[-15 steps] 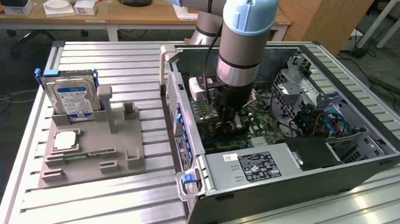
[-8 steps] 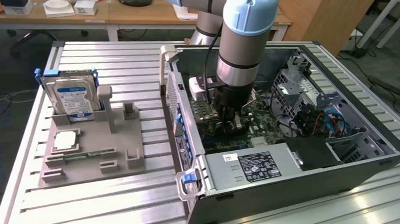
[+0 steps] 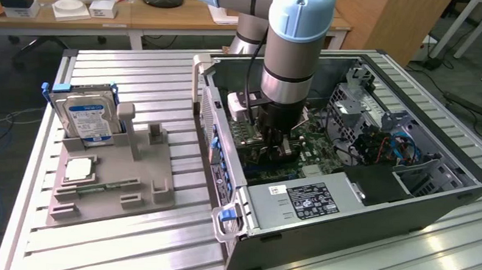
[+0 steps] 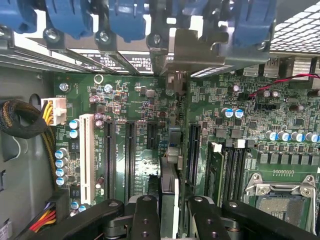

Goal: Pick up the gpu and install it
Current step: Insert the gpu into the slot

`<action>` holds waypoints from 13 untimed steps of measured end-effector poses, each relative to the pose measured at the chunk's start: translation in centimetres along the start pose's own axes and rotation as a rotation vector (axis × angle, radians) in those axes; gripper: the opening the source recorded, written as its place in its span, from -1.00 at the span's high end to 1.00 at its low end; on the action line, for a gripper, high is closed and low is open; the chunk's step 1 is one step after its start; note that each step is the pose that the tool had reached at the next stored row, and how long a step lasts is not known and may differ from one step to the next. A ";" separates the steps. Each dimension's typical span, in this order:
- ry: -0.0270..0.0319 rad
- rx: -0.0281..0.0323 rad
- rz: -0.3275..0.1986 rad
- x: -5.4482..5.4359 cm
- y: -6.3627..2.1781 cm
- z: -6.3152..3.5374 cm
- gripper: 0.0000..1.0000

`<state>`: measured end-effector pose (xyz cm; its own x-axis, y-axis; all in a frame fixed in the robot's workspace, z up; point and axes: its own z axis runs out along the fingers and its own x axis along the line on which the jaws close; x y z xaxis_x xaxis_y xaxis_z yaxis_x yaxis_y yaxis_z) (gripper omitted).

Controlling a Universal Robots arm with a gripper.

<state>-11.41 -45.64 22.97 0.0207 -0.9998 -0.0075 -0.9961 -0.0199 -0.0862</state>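
gpu (image 4: 169, 197): seen edge-on in the wrist view, standing upright between the two black fingers, with its pale metal end bracket (image 4: 185, 50) up against the case's rear slot wall, under the blue clips (image 4: 127, 20). In the exterior view it's pretty much hidden behind the gripper.

gpu vs motherboard: the card's lower edge is lined up over the motherboard (image 4: 145, 100), in the lane between the black expansion slots (image 4: 131, 155). Whether it's fully seated can't be told, so that's left open.

fingers (image 4: 145, 220): one black finger is pressed on each face of the card, so they're narrowly apart and clamped on the gpu. Nothing else is seen touched by them.

gripper (image 3: 277, 147): lowered straight down inside the open computer case (image 3: 384, 208), just above the green board, near the rear slot wall.

arm (image 3: 298, 46): held vertical over the case, with the blue-capped joint at the top.

board neighbours: a white slot (image 4: 86, 155) and a row of small blue-topped capacitors (image 4: 62, 165) are on one side of the card, and the memory slots (image 4: 225, 170) and the empty metal CPU socket (image 4: 277, 197) on the other.

parts holder (image 3: 113, 178): a grey tray is sat on the slatted table (image 3: 106, 251), on the exterior view's left, well apart from the case.

hard drive (image 3: 87, 117): silver with a blue label, propped upright at the tray's far end.
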 end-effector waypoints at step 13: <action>-0.0044 0.0001 0.000 0.0 0.02 0.31 0.46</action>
<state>-11.41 -45.64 22.66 0.0207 -0.9997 -0.0119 -0.9961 -0.0196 -0.0863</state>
